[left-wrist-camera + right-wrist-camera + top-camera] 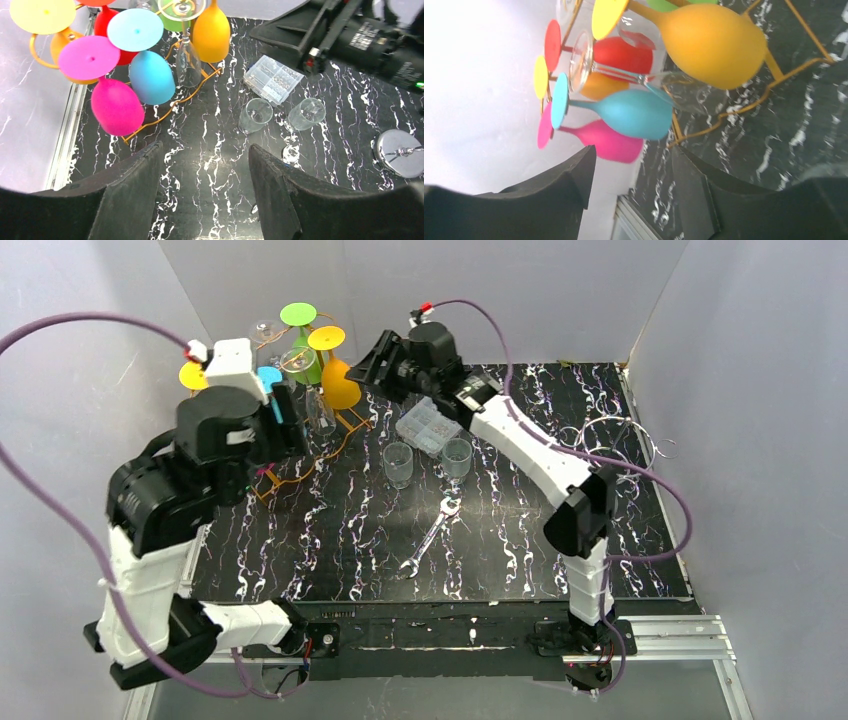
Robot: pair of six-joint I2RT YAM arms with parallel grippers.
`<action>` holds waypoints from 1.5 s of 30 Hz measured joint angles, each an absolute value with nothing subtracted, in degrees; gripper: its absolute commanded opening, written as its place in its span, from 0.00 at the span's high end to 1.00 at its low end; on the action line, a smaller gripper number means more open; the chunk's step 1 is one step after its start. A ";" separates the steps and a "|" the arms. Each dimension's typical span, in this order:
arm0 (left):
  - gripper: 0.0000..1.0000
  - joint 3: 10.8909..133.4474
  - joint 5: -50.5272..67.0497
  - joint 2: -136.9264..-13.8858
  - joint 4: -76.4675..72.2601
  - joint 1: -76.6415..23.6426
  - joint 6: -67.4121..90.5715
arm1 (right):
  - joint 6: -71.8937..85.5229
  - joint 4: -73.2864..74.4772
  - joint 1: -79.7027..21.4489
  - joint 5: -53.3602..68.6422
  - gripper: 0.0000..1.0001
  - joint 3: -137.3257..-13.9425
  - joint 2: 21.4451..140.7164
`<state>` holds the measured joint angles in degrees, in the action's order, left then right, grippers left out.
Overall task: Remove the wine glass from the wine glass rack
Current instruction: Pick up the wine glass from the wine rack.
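The gold wire wine glass rack (pixel 300 472) stands at the back left with several glasses hanging bowl down: an orange one (pixel 340 388), a cyan one (pixel 151 76), a pink one (pixel 116 106) and a clear one (pixel 188 62). My left gripper (pixel 292 425) is open and empty, above the table just in front of the rack (pixel 170 107); in its wrist view it (pixel 205 147) frames bare table. My right gripper (pixel 358 368) is open and empty, right of the orange glass (pixel 714 45). In its wrist view it (pixel 633 150) sits below the cyan (pixel 634 112) and pink (pixel 609 142) glasses.
Two clear tumblers (pixel 398 462) (pixel 457 455) and a clear parts box (pixel 428 427) stand mid-table right of the rack. A wrench (pixel 432 535) lies nearer. A silver wire coil (pixel 610 445) lies at the right. Grey walls enclose the table.
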<state>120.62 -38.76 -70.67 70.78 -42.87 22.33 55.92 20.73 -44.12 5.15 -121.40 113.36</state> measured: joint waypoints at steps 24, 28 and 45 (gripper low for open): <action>0.36 113.99 -40.38 -59.79 72.51 -42.87 22.52 | 71.79 1.69 -48.73 -13.76 0.48 -131.35 127.09; 0.36 113.93 -40.47 -59.53 72.47 -42.87 22.46 | 73.03 1.54 -48.75 -14.94 0.55 -133.95 129.49; 0.35 113.21 -41.39 -58.89 71.99 -42.87 21.61 | 76.60 1.28 -48.73 -16.84 0.82 -136.09 132.33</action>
